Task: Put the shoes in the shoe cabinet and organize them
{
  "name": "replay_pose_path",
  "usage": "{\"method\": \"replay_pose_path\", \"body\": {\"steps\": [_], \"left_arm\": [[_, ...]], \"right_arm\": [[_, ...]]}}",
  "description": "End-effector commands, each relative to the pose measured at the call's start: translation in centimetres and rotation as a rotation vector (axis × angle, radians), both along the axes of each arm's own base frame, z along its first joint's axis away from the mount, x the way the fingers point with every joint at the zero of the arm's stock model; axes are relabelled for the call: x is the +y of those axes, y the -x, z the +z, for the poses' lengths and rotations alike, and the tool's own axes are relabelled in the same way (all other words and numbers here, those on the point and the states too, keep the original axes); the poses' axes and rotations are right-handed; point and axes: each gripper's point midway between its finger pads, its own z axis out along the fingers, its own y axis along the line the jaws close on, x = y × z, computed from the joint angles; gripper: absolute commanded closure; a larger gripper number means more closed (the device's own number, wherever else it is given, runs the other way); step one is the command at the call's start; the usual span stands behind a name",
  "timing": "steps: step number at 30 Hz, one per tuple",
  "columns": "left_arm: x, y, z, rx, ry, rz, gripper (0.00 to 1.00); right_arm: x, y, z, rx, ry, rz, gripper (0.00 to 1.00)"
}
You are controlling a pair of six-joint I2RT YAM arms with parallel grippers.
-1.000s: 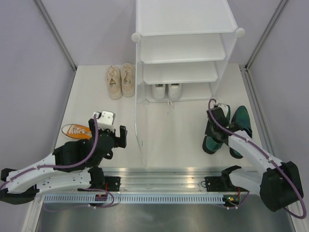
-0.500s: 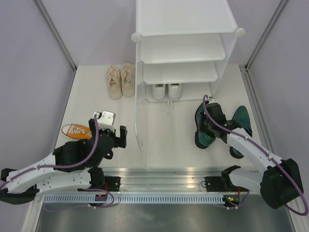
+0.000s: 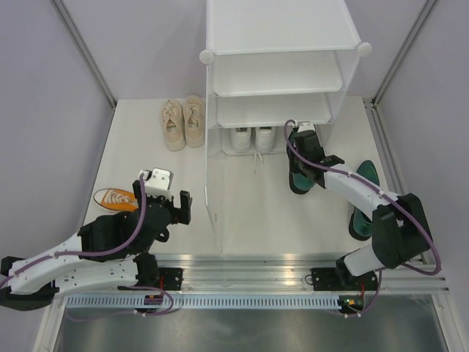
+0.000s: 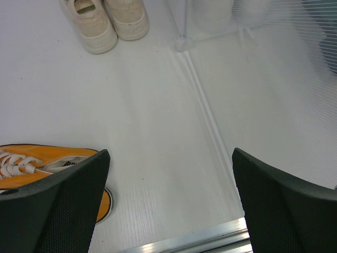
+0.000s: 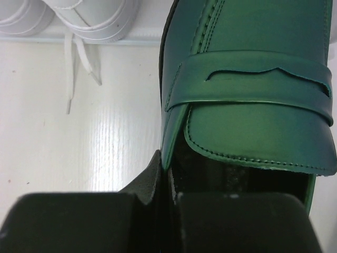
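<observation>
My right gripper (image 3: 303, 155) is shut on the side wall of a dark green shoe (image 5: 247, 89), holding it just in front of the bottom tier of the white shoe cabinet (image 3: 282, 44); the shoe also shows in the top view (image 3: 302, 179). The other green shoe (image 3: 363, 198) lies at the right. White sneakers (image 3: 253, 137) sit in the bottom tier and show in the right wrist view (image 5: 79, 13). Cream sneakers (image 3: 183, 122) stand left of the cabinet, also in the left wrist view (image 4: 105, 21). Two orange sneakers lie beside my open, empty left gripper (image 3: 170, 209).
The cabinet's translucent left side panel (image 3: 213, 198) stands right of my left gripper. A white lace (image 5: 68, 63) trails out from the white sneakers. Grey walls close in both sides. A metal rail (image 3: 242, 275) runs along the near edge.
My right gripper has carried the green shoe up and to the left, from beside its mate to the cabinet's bottom opening. The left arm has stayed still.
</observation>
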Motion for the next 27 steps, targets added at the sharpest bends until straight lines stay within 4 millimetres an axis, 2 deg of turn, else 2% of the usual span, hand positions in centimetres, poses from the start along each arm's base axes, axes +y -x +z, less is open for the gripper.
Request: {"method": "replay_pose_path", "body": {"steps": [1, 4, 7, 10, 11, 13, 15, 19, 20, 21, 23, 24, 25, 26, 27], "left_arm": [[0.0, -0.4, 0.3, -0.026, -0.002, 0.008, 0.00], [0.0, -0.4, 0.3, -0.027, -0.005, 0.007, 0.00], [-0.1, -0.4, 0.3, -0.028, -0.006, 0.005, 0.00], [-0.2, -0.5, 0.2, -0.027, -0.016, 0.003, 0.00], [-0.3, -0.5, 0.2, -0.027, -0.016, 0.003, 0.00], [-0.3, -0.5, 0.1, -0.026, -0.019, 0.004, 0.00], [-0.3, -0.5, 0.1, -0.026, -0.022, 0.003, 0.00], [-0.3, -0.5, 0.1, -0.027, -0.021, 0.005, 0.00], [-0.3, -0.5, 0.1, -0.027, -0.022, 0.005, 0.00], [-0.3, -0.5, 0.1, -0.028, -0.022, 0.006, 0.00], [-0.2, -0.6, 0.3, -0.033, -0.018, 0.011, 0.00], [-0.2, -0.6, 0.4, -0.036, -0.012, 0.012, 0.00], [-0.1, -0.6, 0.4, -0.037, -0.016, 0.015, 0.00], [-0.1, -0.7, 0.5, -0.039, -0.017, 0.015, 0.00], [-0.2, -0.7, 0.5, -0.039, -0.016, 0.015, 0.00]], "right_arm": [[-0.1, -3.4, 2.1, -0.121, 0.047, -0.023, 0.99], [0.2, -3.6, 0.3, -0.095, 0.052, -0.013, 0.99], [0.5, -3.7, -0.7, -0.069, 0.053, -0.002, 0.91], [0.7, -3.6, -0.2, -0.068, 0.042, 0.003, 0.68], [0.6, -3.6, 0.2, -0.075, 0.040, -0.003, 0.51], [0.4, -3.5, 1.8, -0.103, 0.027, -0.016, 0.32], [0.3, -3.4, 3.2, -0.129, 0.017, -0.025, 0.25], [0.3, -3.0, 6.7, -0.203, -0.028, -0.049, 0.23], [1.0, -2.7, 7.1, -0.217, -0.044, -0.038, 0.24], [1.9, -3.0, 8.5, -0.269, -0.087, -0.026, 0.25], [5.1, -2.6, 9.1, -0.307, -0.155, 0.045, 0.29], [6.7, -3.2, 9.3, -0.331, -0.175, 0.071, 0.30], [8.8, -3.0, 10.0, -0.351, -0.184, 0.104, 0.30], [10.0, -3.3, 10.0, -0.354, -0.191, 0.117, 0.31], [11.3, -3.9, 8.6, -0.335, -0.190, 0.131, 0.31]]}}
